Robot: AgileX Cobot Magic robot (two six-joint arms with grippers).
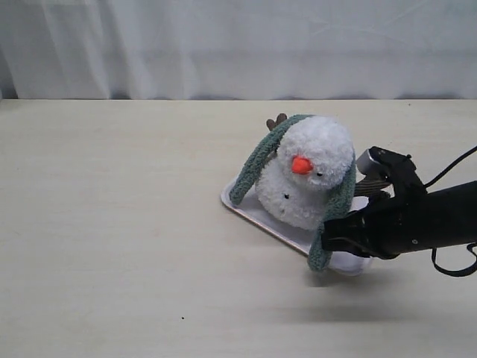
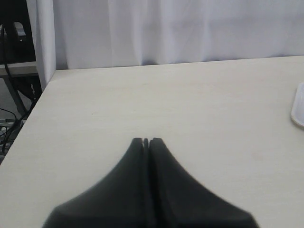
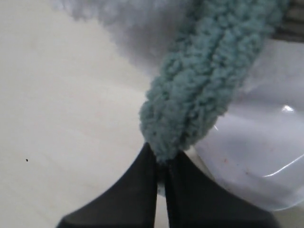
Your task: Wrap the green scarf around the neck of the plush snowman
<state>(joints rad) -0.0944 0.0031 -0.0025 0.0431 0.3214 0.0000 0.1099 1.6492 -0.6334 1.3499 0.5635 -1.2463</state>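
Note:
The plush snowman point(image 1: 313, 175) stands on a flat white tray point(image 1: 250, 209), its orange nose facing the front. The green scarf point(image 1: 257, 160) lies over the back of its head and neck, and one end hangs down each side. My right gripper point(image 1: 328, 242) is shut on the tip of the scarf's right-hand end, low beside the tray's near corner. In the right wrist view the fuzzy scarf point(image 3: 204, 85) runs up from the pinched jaws of that gripper point(image 3: 161, 159) toward the white plush point(image 3: 137, 28). My left gripper point(image 2: 146, 140) is shut on nothing over bare table.
The light wooden table runs back to a white curtain point(image 1: 238, 45). A white tray edge point(image 2: 298, 107) shows at the side of the left wrist view. The table's edge, with cables and a stand point(image 2: 14, 95) beyond it, is well to the left of the left gripper.

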